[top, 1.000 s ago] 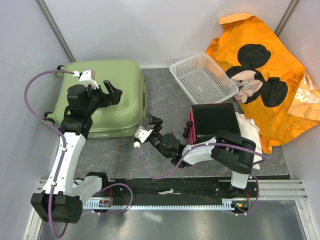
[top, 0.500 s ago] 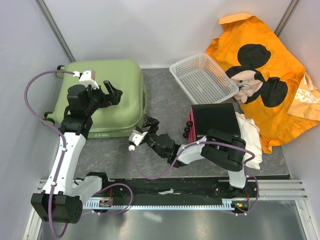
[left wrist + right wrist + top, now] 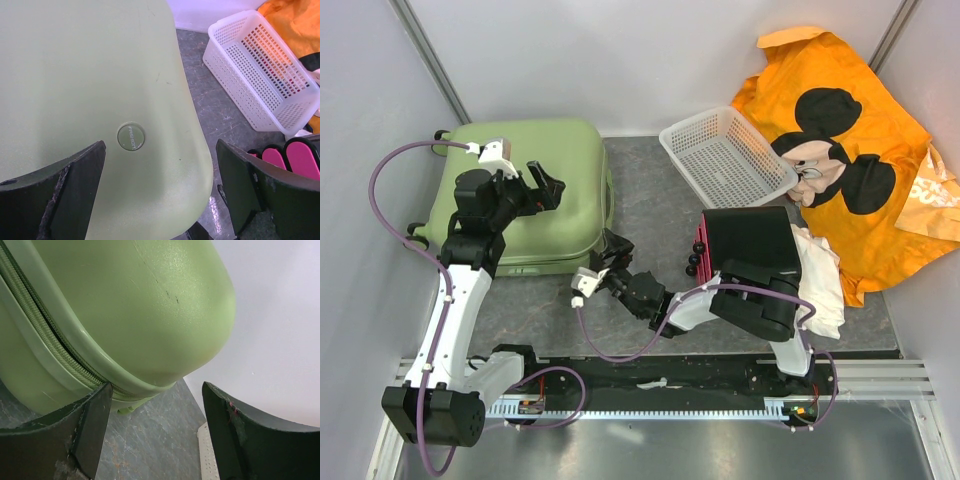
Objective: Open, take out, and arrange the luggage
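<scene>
The luggage (image 3: pixel 535 170), a pale green hard-shell suitcase, lies flat and closed at the back left. My left gripper (image 3: pixel 548 186) hovers open above its lid. In the left wrist view the shell (image 3: pixel 90 75) with its round badge (image 3: pixel 130 137) fills the left and middle of the frame, and nothing sits in the left gripper (image 3: pixel 160 192). My right gripper (image 3: pixel 605 255) is above the floor at the suitcase's near right corner, open and empty. The right wrist view shows that corner (image 3: pixel 140 300) and the zipper seam (image 3: pixel 45 352) just ahead of the right gripper (image 3: pixel 155 435).
A white mesh basket (image 3: pixel 725 155) stands at the back centre-right. A black box with pink drawers (image 3: pixel 748 240) sits behind my right arm, with white cloth (image 3: pixel 820 280) beside it. An orange Mickey Mouse cloth (image 3: pixel 840 90) covers the back right. Walls close in on the left and back.
My right arm has moved left above the floor toward the suitcase's near right corner. The left arm and the suitcase have not moved.
</scene>
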Robot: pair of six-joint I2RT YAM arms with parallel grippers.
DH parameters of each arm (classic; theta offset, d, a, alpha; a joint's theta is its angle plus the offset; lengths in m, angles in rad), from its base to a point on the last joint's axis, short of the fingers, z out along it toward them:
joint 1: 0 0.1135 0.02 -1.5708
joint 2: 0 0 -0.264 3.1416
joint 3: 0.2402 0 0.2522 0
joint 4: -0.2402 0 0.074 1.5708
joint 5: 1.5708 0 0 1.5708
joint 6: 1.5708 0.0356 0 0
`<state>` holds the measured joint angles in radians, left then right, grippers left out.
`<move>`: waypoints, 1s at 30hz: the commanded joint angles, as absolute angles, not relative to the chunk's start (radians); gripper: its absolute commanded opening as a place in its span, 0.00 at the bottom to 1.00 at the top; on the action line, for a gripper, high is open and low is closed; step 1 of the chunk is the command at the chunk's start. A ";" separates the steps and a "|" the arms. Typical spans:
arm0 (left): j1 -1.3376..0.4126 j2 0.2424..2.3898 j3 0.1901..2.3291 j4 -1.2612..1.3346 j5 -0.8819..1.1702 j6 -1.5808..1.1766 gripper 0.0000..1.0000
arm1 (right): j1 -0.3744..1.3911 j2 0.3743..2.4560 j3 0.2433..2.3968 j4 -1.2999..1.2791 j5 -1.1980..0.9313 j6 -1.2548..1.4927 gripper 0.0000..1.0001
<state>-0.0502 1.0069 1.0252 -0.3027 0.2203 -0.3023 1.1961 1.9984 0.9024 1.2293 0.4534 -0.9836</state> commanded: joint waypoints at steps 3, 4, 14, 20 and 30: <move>-0.051 0.980 1.037 -0.282 0.244 -0.311 0.98 | 1.196 2.042 0.989 1.381 0.482 -1.031 0.80; -0.052 0.976 1.037 -0.282 0.247 -0.310 0.98 | 1.200 2.036 1.005 1.382 0.489 -1.023 0.80; -0.057 0.913 1.164 -0.351 0.253 -0.330 0.99 | 1.218 1.976 1.074 1.385 0.569 -1.023 0.79; -0.055 0.812 1.218 -0.474 0.206 -0.350 0.99 | 1.219 1.959 1.172 1.316 0.615 -1.028 0.78; -0.055 0.675 1.160 -0.675 0.267 -0.413 0.99 | 1.186 1.982 1.388 1.210 0.670 -1.008 0.79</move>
<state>-0.0528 0.6994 1.1896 -0.5762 0.2230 -0.3588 1.2354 2.0300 1.2381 1.1038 0.6495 -1.0248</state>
